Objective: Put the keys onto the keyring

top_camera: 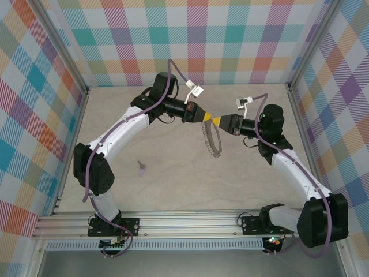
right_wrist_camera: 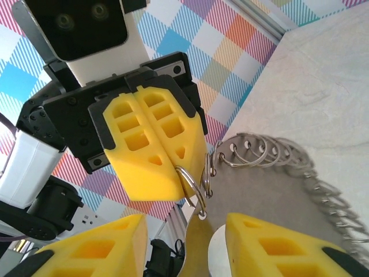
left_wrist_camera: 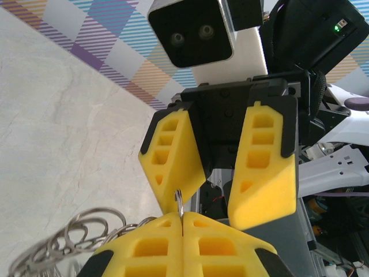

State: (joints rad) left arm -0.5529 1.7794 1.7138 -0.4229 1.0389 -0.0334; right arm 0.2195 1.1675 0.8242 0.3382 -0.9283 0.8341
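Off to my left, the tiny lilac-headed key (top_camera: 141, 168) lies alone on the pale stone-patterned table (top_camera: 173, 196), well apart from both my grippers. My left gripper (top_camera: 210, 118) is clenched, its yellow foam fingers (right_wrist_camera: 147, 144) pinching one thin wire ring at the end of the silver metal chain keyring (top_camera: 214, 140), which trails down from there towards the table. My right gripper (top_camera: 219, 120) meets it tip to tip, jaws parted around that ring's end, gripping nothing.
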